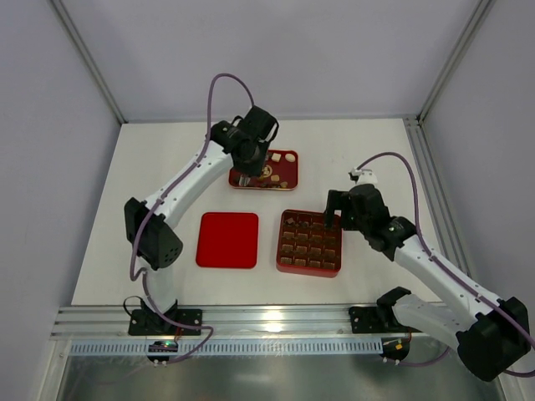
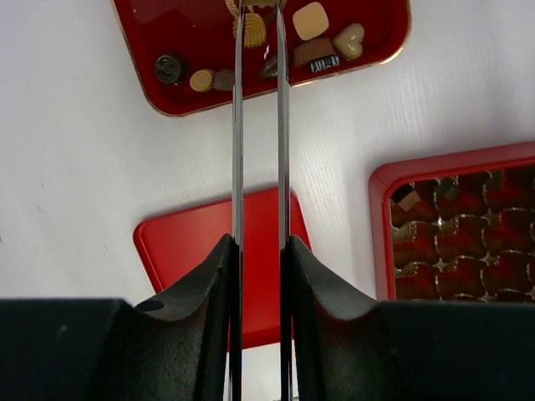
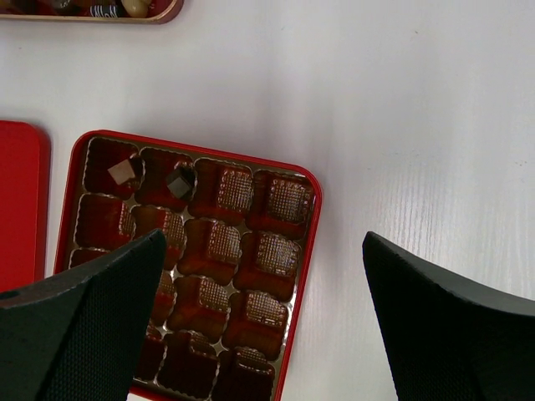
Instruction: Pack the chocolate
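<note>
The chocolate (image 2: 311, 20) lies as several tan, cream and dark pieces in a small red tray (image 2: 192, 33) at the back of the table, which also shows in the top view (image 1: 289, 155). My left gripper (image 2: 259, 8) has long thin blades a narrow gap apart, tips over the tray. A ridged tan piece (image 2: 253, 29) shows between them; I cannot tell if it is gripped. Two pieces (image 3: 122, 171) sit in far cells of the red gridded box (image 3: 311, 242). My right gripper (image 3: 263, 242) is wide open and empty above the box's right side.
The flat red lid (image 1: 227, 240) lies left of the box (image 1: 280, 251), and also shows in the left wrist view (image 2: 192, 251). The left arm reaches over the table's left half to the tray. Cage posts and a metal rail bound the table.
</note>
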Controlling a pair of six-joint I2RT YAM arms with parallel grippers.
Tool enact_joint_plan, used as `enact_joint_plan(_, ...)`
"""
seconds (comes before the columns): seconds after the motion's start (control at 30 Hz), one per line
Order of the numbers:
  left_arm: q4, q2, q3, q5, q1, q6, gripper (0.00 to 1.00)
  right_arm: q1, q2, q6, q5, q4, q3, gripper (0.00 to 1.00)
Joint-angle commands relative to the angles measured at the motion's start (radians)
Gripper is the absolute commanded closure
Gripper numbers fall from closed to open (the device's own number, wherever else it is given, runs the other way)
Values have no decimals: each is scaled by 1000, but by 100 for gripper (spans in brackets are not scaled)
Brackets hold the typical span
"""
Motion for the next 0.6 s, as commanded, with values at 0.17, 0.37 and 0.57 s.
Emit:
enact_joint_plan(0.17, 7, -155, -71, 19, -102, -56, 75, -17, 13, 18, 48, 5, 95, 0)
enact_joint_plan(0.37, 12, -227, -144, 7, -209, -109, 75, -51, 16, 27, 55, -29, 135, 0)
enact_joint_plan(0.57, 52, -272, -233, 1, -314, -163, 75, -126, 0, 31, 23, -48, 147, 0)
